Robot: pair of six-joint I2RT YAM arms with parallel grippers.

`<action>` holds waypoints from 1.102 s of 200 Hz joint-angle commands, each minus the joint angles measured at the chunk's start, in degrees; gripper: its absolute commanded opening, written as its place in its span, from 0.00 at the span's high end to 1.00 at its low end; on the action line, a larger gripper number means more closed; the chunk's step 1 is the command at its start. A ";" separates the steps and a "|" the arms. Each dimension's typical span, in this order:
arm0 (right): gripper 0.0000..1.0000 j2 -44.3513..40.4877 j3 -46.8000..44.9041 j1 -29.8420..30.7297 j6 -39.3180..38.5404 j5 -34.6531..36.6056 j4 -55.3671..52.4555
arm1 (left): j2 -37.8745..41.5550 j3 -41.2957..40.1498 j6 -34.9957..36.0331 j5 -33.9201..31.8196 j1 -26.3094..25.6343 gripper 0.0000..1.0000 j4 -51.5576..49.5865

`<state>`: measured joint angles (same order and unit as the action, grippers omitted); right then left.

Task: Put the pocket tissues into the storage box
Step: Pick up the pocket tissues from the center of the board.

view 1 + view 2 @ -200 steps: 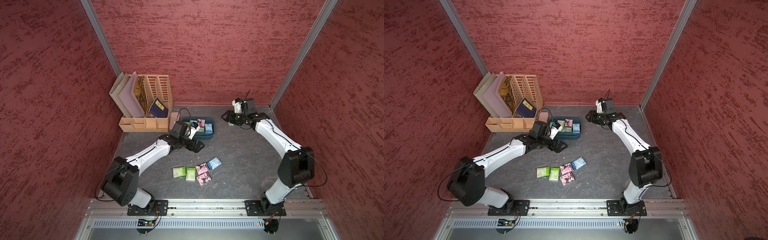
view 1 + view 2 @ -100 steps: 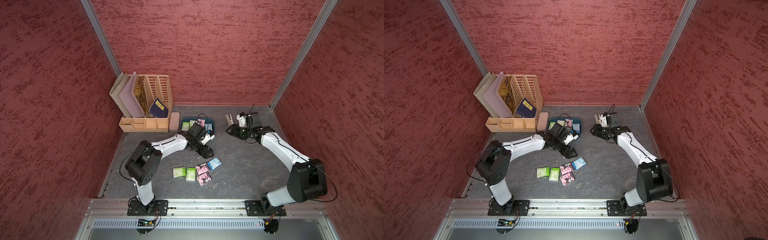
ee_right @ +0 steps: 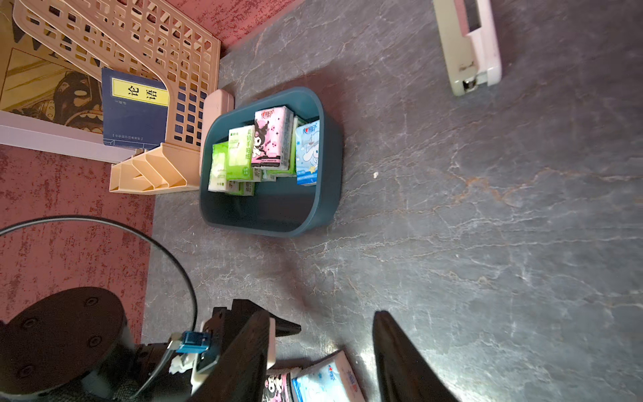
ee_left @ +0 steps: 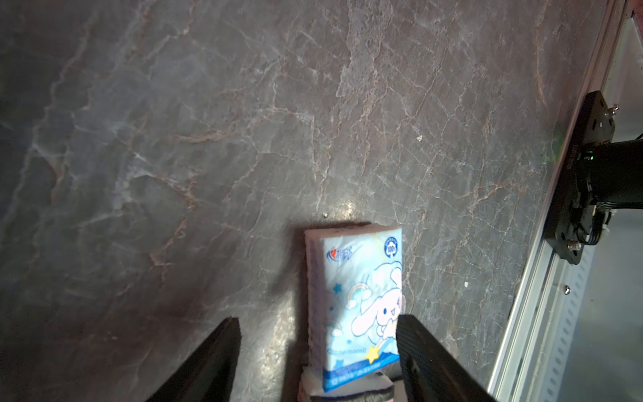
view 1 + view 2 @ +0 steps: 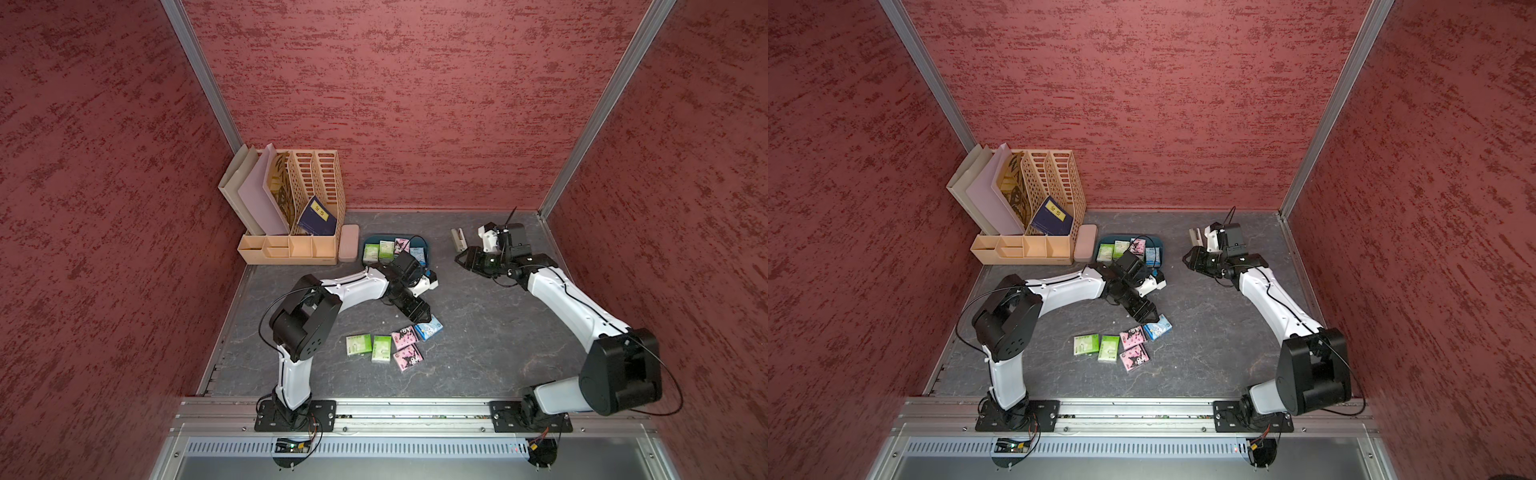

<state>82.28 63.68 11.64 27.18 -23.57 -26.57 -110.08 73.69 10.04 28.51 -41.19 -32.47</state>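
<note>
The dark teal storage box (image 5: 428, 250) (image 5: 1163, 250) (image 3: 327, 195) stands at the back centre with several pocket tissues (image 5: 386, 250) (image 3: 268, 139) in it. More pocket tissues lie on the floor in front: two green (image 5: 358, 345) (image 5: 1108, 348), two pink (image 5: 408, 357) (image 5: 1133, 337) and a light blue one (image 5: 430, 328) (image 5: 1158, 327) (image 4: 358, 296). My left gripper (image 5: 419, 318) (image 4: 318, 322) is open and hovers over the near end of the light blue packet. Neither finger touches it yet. My right gripper (image 5: 465, 259) (image 3: 320, 313) hangs open and empty, right of the box.
A beige file organiser (image 5: 299, 199) with folders and a book fills the back left corner. A slim pink case (image 5: 348, 248) lies between it and the box. A small beige stapler-like object (image 5: 457, 240) (image 3: 468, 45) lies behind my right gripper. Red walls enclose the floor.
My left arm has swung from the box forward to the light blue packet, and its jaws have narrowed. My right gripper has come a little forward from the back wall.
</note>
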 commanded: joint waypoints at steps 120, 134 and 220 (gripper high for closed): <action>0.48 -2.75 -2.06 -1.90 -1.77 0.17 -2.41 | -5.20 4.44 1.56 1.94 -1.67 0.62 -5.30; 0.48 -2.76 -2.06 -2.13 -1.78 -0.03 -2.36 | -5.36 4.76 1.58 1.99 -1.70 0.69 -5.58; 0.48 -3.51 -1.80 -2.62 -2.06 0.19 -3.05 | -6.65 5.99 2.18 2.10 -1.61 0.88 -7.24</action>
<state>80.68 62.06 9.80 26.06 -23.57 -28.91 -114.56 78.04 11.35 29.76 -42.57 -38.74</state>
